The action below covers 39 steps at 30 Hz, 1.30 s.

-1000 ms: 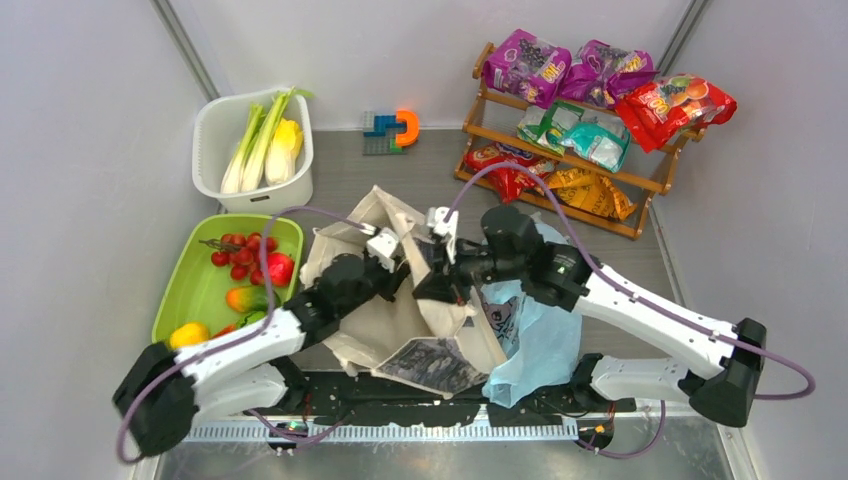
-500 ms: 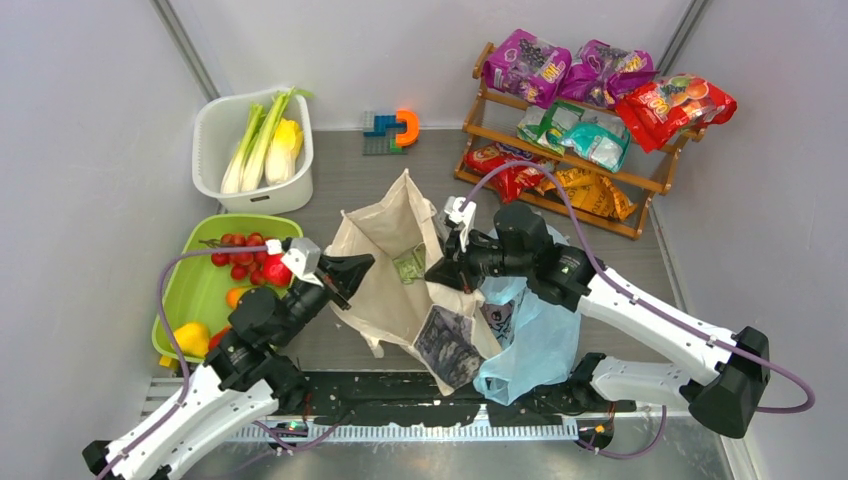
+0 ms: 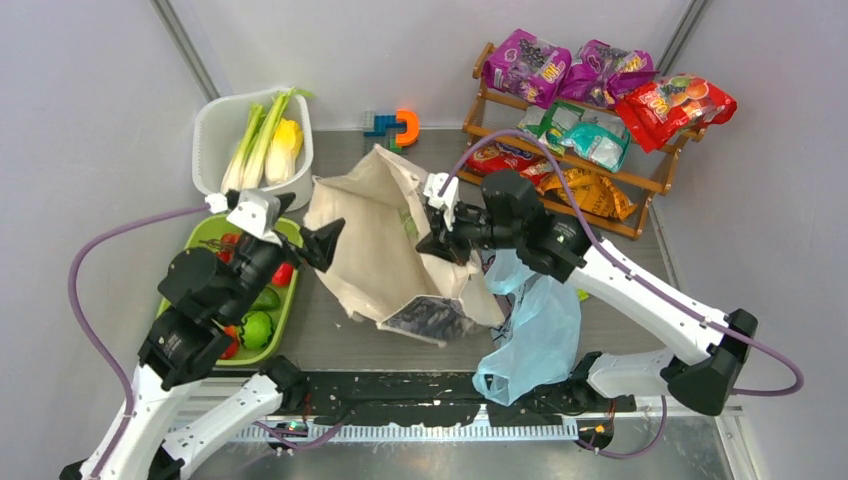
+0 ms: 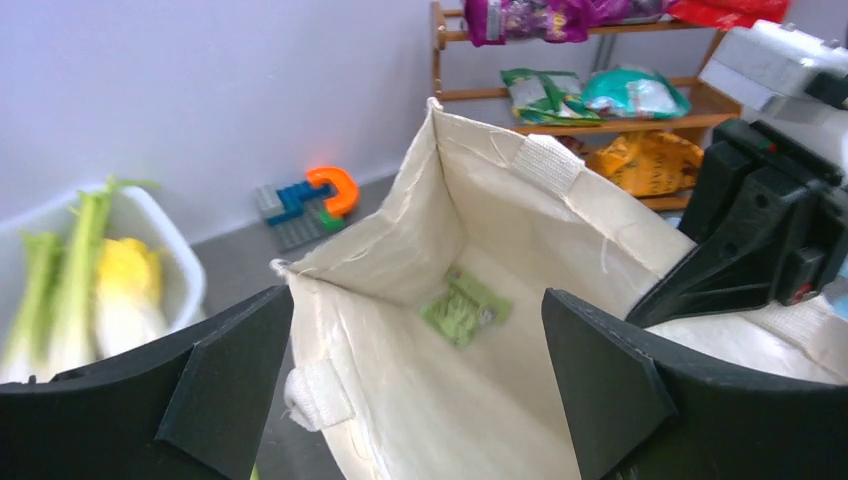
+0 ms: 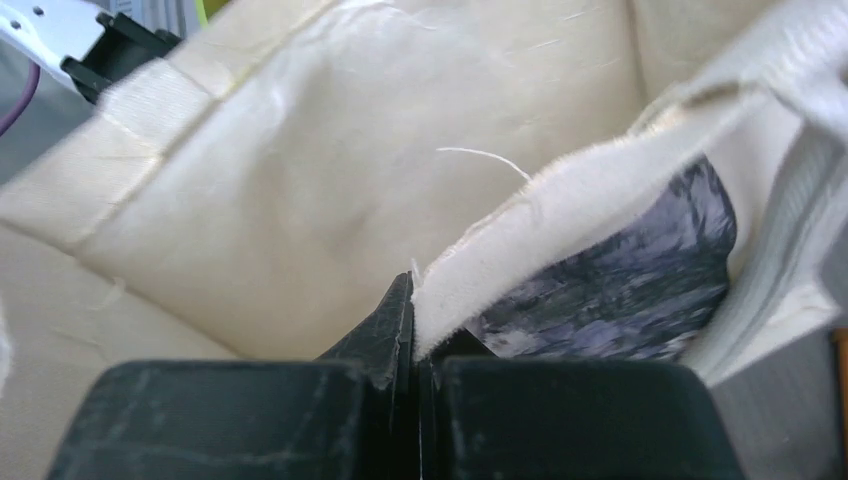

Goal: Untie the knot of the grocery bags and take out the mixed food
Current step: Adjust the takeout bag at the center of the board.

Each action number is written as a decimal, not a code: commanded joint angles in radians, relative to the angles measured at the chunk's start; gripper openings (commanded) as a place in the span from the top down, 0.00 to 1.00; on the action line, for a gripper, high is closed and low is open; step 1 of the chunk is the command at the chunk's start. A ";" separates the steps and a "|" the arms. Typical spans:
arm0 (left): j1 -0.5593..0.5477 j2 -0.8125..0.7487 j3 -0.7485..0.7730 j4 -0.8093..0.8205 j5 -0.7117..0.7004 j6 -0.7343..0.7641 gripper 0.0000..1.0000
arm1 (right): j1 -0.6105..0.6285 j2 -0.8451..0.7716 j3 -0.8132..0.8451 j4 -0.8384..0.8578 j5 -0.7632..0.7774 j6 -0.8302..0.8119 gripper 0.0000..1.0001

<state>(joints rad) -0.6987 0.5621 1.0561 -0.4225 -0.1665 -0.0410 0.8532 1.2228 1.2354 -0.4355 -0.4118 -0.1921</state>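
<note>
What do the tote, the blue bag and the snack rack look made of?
The tote looks like cream woven canvas, matte, with frayed threads, stitched seams and webbing handles showing. The blue bag looks like thin plastic film, slightly glossy and translucent, hanging in soft crinkles. The rack is probably wood, with light brown, smooth slats; the grain is too small to confirm.

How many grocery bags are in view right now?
2. The cream canvas tote sits centre, its rim pinched in the right claw; the light-blue plastic bag lies crumpled close beside it.
</note>
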 commanded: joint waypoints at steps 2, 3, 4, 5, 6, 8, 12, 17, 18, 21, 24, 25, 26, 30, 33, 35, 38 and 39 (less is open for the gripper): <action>0.177 0.164 0.137 -0.127 0.206 0.163 0.00 | -0.005 0.061 0.213 0.010 -0.105 -0.126 0.95; 0.215 0.186 0.147 -0.118 0.227 0.156 0.00 | -0.005 0.064 0.226 0.006 -0.132 -0.131 0.95; 0.251 0.202 0.152 -0.100 0.266 0.151 0.00 | -0.004 0.068 0.229 -0.002 -0.144 -0.133 0.95; 0.279 0.215 0.148 -0.081 0.298 0.150 0.00 | -0.005 0.070 0.230 -0.005 -0.162 -0.133 0.95; 0.300 0.229 0.141 -0.060 0.305 0.151 0.01 | -0.005 0.071 0.228 -0.005 -0.168 -0.133 0.95; 0.323 0.253 0.117 -0.017 0.281 0.163 0.01 | -0.005 0.076 0.221 -0.007 -0.187 -0.134 0.95; 0.338 0.273 0.051 0.053 0.269 0.168 0.01 | -0.004 0.093 0.210 -0.034 -0.220 -0.141 0.95; 0.339 0.289 0.010 -0.021 0.403 0.154 0.59 | -0.005 0.103 0.167 0.001 -0.164 -0.157 0.95; 0.340 0.286 -0.005 -0.043 0.422 0.149 0.73 | -0.005 0.111 0.165 0.010 -0.139 -0.164 0.95; 0.339 0.242 -0.067 -0.060 0.415 0.124 1.00 | -0.007 0.134 0.171 0.072 -0.055 -0.172 0.95; 0.340 0.138 -0.135 0.037 0.331 0.077 1.00 | -0.023 0.183 0.216 0.117 0.090 -0.190 0.95; 0.339 0.098 -0.152 0.087 0.324 0.064 1.00 | -0.036 0.209 0.258 0.133 0.110 -0.207 0.95; 0.339 0.050 -0.165 0.130 0.338 0.053 1.00 | -0.044 0.220 0.312 0.136 0.153 -0.220 0.95; 0.338 -0.081 -0.223 0.290 0.495 0.032 1.00 | -0.047 0.214 0.358 0.192 0.210 -0.288 0.95; 0.338 -0.146 -0.339 0.383 0.557 -0.052 1.00 | -0.041 0.089 0.151 0.459 0.207 -0.298 0.95; 0.338 -0.155 -0.417 0.368 0.589 -0.108 1.00 | -0.035 0.034 -0.035 0.607 0.240 -0.277 0.95; 0.338 -0.167 -0.498 0.285 0.594 -0.158 1.00 | -0.034 0.026 -0.202 0.619 0.291 -0.203 0.89; 0.338 -0.168 -0.498 0.249 0.592 -0.160 1.00 | -0.033 0.023 -0.218 0.607 0.302 -0.157 0.81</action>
<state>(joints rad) -0.3595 0.3794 0.6216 -0.1230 0.3611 -0.1032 0.8158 1.2537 1.1152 0.0189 -0.1947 -0.4385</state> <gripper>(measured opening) 0.020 0.097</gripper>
